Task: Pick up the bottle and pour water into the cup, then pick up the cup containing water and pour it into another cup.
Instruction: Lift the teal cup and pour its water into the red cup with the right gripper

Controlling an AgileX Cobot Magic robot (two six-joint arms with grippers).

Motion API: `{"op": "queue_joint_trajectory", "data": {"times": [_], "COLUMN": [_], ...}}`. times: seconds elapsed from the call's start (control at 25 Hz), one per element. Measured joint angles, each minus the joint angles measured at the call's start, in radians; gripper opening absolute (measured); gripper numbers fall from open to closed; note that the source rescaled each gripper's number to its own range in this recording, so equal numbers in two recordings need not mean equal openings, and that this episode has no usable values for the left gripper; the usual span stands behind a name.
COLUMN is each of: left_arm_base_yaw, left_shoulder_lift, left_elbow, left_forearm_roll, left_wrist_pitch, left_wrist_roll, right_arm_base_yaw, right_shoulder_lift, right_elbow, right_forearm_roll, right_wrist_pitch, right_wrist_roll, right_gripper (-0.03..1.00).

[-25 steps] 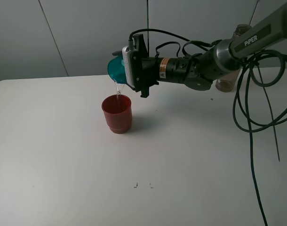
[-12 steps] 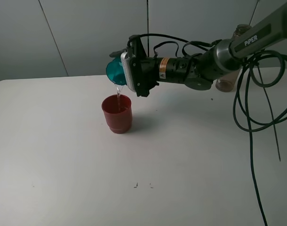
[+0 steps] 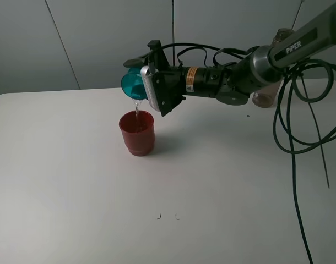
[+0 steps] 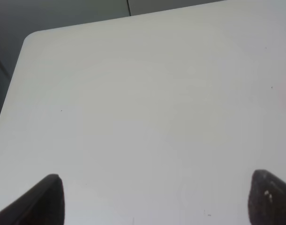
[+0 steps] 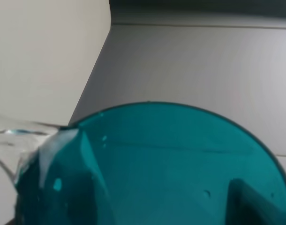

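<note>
A white table (image 3: 74, 192) carries the red cup (image 3: 137, 133) and, far back, the bottle (image 3: 265, 93).

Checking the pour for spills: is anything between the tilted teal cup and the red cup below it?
Only water. The teal cup, held by the right gripper, hangs above the red cup; only the water stream crosses the gap.

A broad white matte desk (image 3: 74, 192) with a rounded corner at nine o'clock fills the scene. At twelve o'clock rise smooth pale grey wall panels (image 3: 102, 38), split by thin dark seams.
</note>
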Motion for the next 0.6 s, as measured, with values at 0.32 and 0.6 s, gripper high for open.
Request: {"op": "queue_joint_trajectory", "data": {"times": [0.32,0.6], "left_arm_base_yaw": [0.000,0.000], "left_shoulder_lift": [0.000,0.000], "left_elbow": [0.000,0.000], "left_forearm_roll": [0.000,0.000], "left_wrist_pitch": [0.000,0.000], "left_wrist_roll": [0.000,0.000], "right_arm_base_yaw": [0.000,0.000], "right_shoulder_lift": [0.000,0.000], "right_elbow": [0.000,0.000], "right_forearm_roll": [0.000,0.000], "right_wrist_pitch": [-0.006,-0.010], "right_wrist_roll": [-0.122,-0.198], "right_gripper": [0.07,0.07]}}
